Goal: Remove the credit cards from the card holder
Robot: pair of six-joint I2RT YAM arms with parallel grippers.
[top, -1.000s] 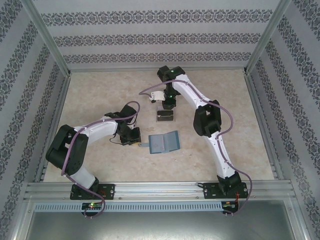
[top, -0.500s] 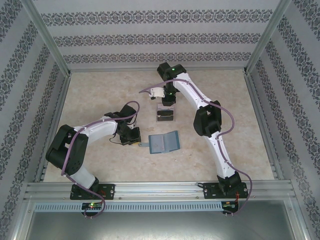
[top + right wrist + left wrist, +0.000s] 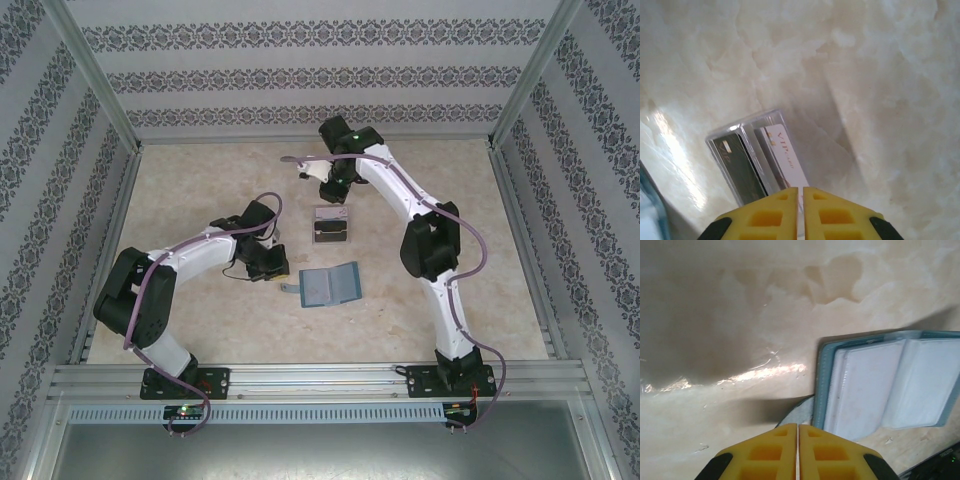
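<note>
The teal card holder [image 3: 330,285] lies open on the table, showing pale inner pockets [image 3: 880,385]; I cannot tell whether cards sit in them. My left gripper [image 3: 277,273] is shut, its yellow tips [image 3: 798,426] just above the holder's small grey-blue tab [image 3: 802,412] at the left edge. Two credit cards stand in a clear plastic box [image 3: 331,226]: a dark card [image 3: 740,167] and a white VIP card [image 3: 785,155]. My right gripper [image 3: 335,195] hovers on the far side of the box, its jaws [image 3: 800,189] shut with nothing seen between them.
Aluminium rails [image 3: 320,378] run along the near edge and up the sides, with patterned walls behind them. The marbled table top [image 3: 200,180] lies bare to the left and right of the arms.
My right gripper has pulled back from the clear box toward the far wall and closed its jaws. The left arm has shifted slightly away from the near edge. Holder and box have not moved.
</note>
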